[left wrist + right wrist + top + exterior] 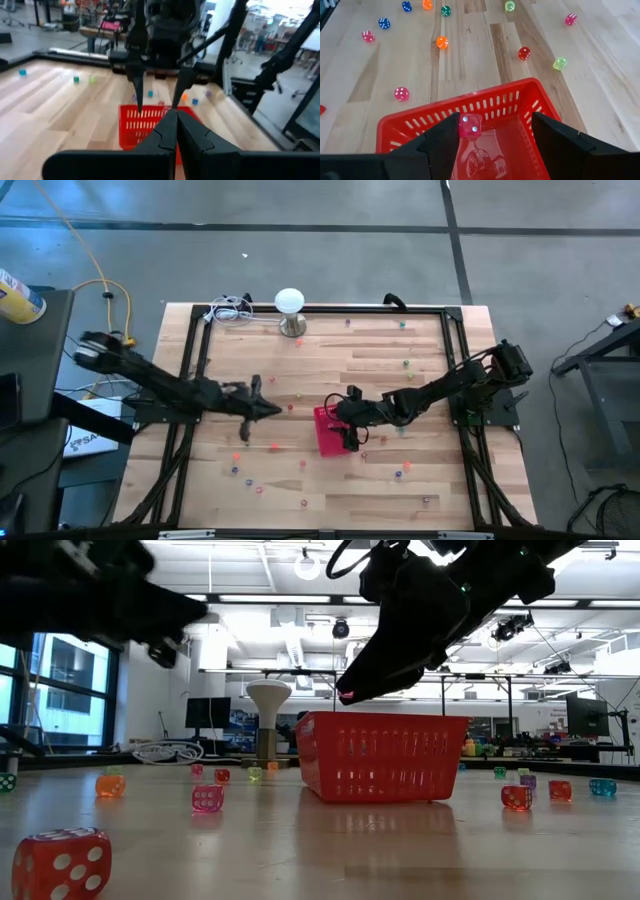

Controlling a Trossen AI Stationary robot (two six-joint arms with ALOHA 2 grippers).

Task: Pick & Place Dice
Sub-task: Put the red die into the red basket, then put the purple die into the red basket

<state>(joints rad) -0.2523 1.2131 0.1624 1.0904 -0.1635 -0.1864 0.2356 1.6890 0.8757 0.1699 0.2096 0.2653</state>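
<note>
Between the spread fingers of the right pincer (490, 137), which hangs over the red basket (485, 107), a single pink die (469, 125) shows beside one finger. It seems to be loose in the air or just leaving the finger rather than clamped, since the other finger stands well apart from it. So this pincer is wide and appears to hold nothing firmly.

Ahead of the pincer, beyond the basket's far rim, the rest of the dice lie scattered over the wooden surface (380, 350): an orange die (442, 42), a red die (524, 53), a green die (560, 63) and others, each apart from its neighbours.

Off to the basket's other side, the left pincer (268, 409) is fully closed, empty, and hovers over the surface, pointing toward the basket.

Judging by their look, these dice are small, hard, light and glossy, so probably slippery. Squeezing two opposite flat faces squarely should hold best; catching an edge or corner would likely squirt one out. They are not fragile, so a short drop into the basket should do no harm.
</note>
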